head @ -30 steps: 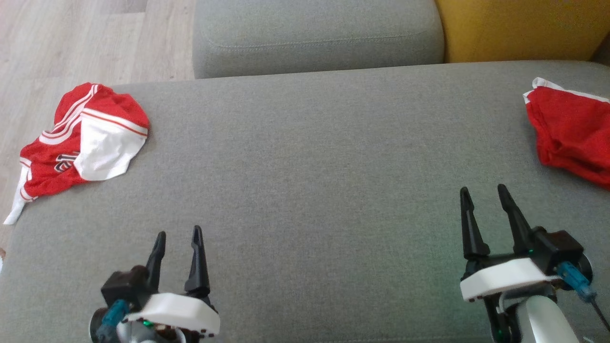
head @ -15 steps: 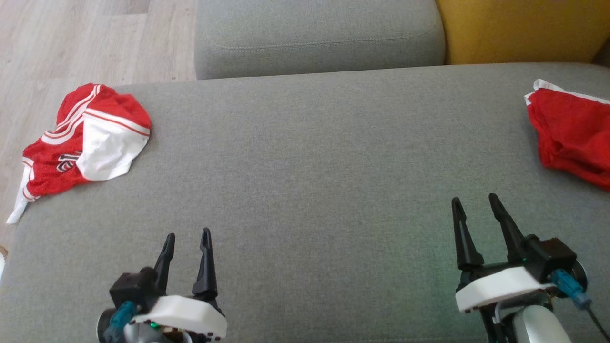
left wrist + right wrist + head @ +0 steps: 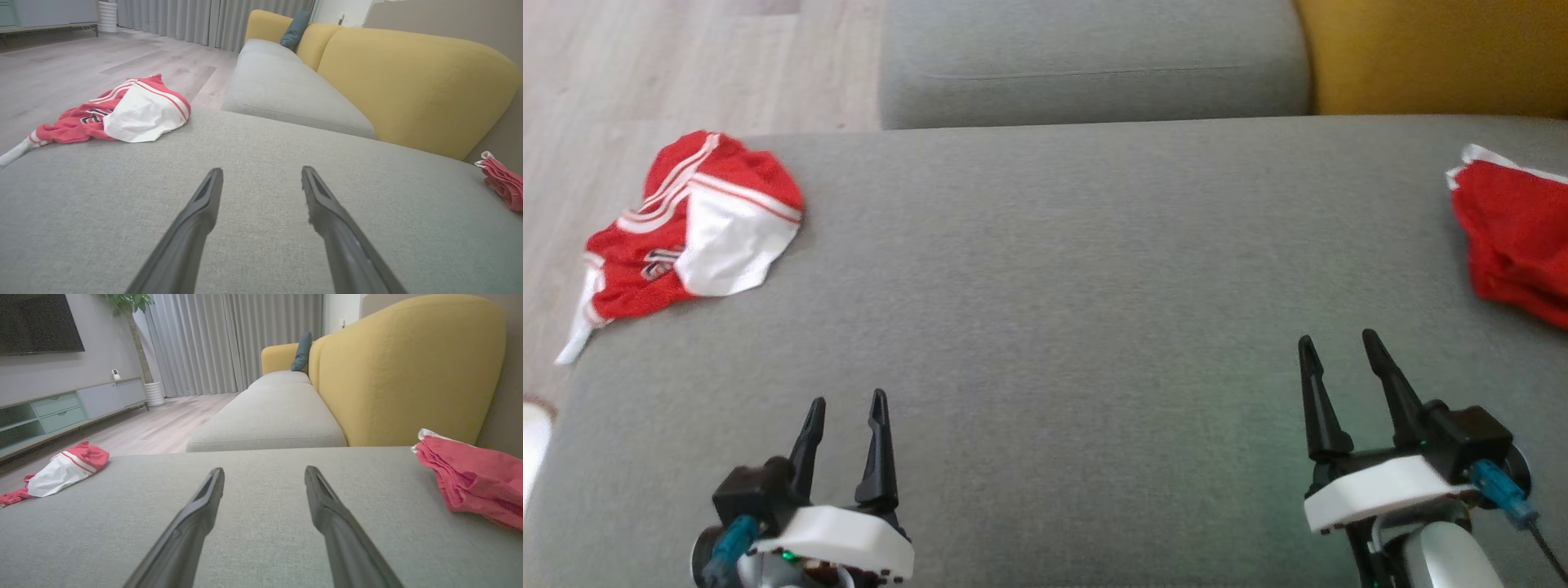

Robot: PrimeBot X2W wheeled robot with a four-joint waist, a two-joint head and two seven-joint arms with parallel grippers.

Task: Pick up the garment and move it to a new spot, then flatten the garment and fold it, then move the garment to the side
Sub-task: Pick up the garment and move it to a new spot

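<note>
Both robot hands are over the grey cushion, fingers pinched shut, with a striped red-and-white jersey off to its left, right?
No: the left hand and right hand are open, a clear gap showing in each wrist view. The rest is right.

Grey-yellow sofa (image 3: 286, 416), wooden floor (image 3: 686, 65)
</note>
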